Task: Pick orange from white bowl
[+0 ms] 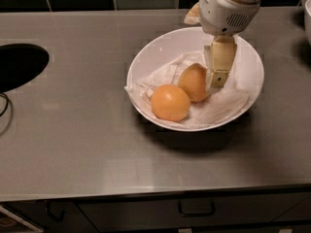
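Camera view, contents: 1 white bowl [146, 62] on 1 steel counter [73, 130], right of centre; 1 crumpled white paper [223, 103] lining it; 2 fruits on the paper, close together: 1 orange [193, 81], duller, egg-shaped, near the bowl's middle, and 1 brighter round orange [170, 102] just front-left of it. 1 dark round opening [19, 64] at the counter's left edge; 1 drawer handle [196, 210] below. 1 arm [228, 4], entering top right, pointed steeply down into the bowl; 1 gripper [217, 77] low against the orange's right side; open.
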`<move>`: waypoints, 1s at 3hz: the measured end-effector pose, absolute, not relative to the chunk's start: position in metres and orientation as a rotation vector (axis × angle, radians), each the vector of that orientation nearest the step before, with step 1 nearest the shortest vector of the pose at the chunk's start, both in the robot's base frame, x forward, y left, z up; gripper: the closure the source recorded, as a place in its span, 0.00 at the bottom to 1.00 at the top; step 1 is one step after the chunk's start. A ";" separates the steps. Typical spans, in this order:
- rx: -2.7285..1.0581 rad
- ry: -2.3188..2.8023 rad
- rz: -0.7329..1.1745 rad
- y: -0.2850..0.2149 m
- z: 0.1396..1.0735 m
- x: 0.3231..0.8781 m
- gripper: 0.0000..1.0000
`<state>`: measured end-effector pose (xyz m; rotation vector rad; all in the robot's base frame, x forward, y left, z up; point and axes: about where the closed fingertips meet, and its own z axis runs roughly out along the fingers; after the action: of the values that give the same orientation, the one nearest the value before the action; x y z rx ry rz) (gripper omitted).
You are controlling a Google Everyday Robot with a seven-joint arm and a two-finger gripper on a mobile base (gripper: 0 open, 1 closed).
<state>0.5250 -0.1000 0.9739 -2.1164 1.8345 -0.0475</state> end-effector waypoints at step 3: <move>-2.188 1.794 0.152 -0.101 0.940 0.540 0.05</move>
<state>0.5396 -0.1008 0.9400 -2.1883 1.7936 0.1519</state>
